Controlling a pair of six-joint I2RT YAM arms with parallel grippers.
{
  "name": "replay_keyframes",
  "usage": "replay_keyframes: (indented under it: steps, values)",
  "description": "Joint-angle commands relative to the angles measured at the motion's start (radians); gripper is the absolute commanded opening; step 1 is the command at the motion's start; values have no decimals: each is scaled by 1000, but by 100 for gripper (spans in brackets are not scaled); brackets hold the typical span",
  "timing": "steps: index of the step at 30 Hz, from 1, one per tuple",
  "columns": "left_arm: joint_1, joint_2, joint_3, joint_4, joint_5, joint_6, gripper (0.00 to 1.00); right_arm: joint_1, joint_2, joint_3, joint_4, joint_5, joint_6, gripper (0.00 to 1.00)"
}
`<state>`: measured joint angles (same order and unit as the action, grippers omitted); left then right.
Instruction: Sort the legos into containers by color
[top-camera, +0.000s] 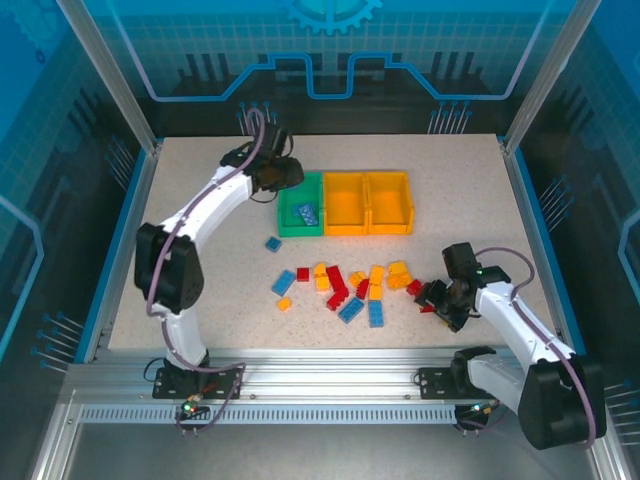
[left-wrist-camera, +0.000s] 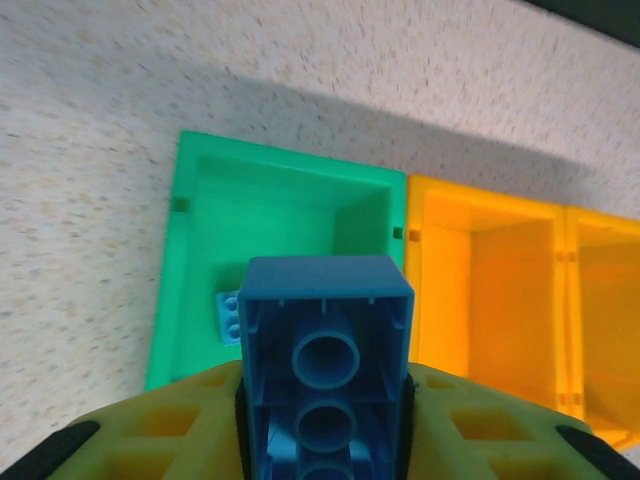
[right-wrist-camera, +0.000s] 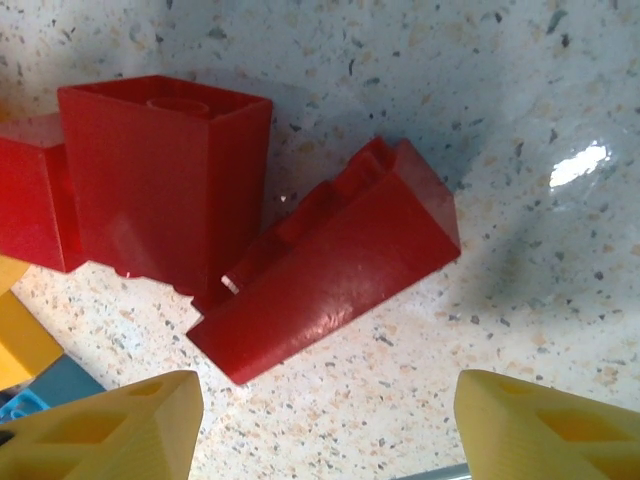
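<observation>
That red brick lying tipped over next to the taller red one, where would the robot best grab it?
Probably across its two long sides near the free upper-right end, coming down from above. The tipped red brick lies slanted, and its other end seems pressed against the taller red brick, leaving little room there. The open right gripper would likely need turning to match the slant.

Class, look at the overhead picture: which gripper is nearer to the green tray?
Left. The left gripper hangs at the far-left corner of the green tray, gripping a blue brick; the right gripper is off by the red bricks.
</observation>
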<state>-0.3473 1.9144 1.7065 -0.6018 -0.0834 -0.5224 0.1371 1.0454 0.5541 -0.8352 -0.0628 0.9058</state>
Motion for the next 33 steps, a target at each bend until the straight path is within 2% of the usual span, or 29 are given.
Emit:
replay_keyframes:
  steps: [1,8,17,20,29,33]
  values:
    - [-9,82,57,-59,43,47,40,2,28,-2,34,15,24,69]
    - [-9,133,70,-51,49,47,48,2,62,1,62,25,28,69]
    - [-32,68,6,-40,41,46,57,2,111,-8,95,43,32,65]
    - [-32,27,-48,-22,38,36,58,1,139,-6,103,44,30,59]
    - [-30,-76,-185,0,0,34,59,13,111,18,38,85,8,30]
    - [-30,-108,-232,-1,-20,25,61,51,63,83,-45,125,-1,23]
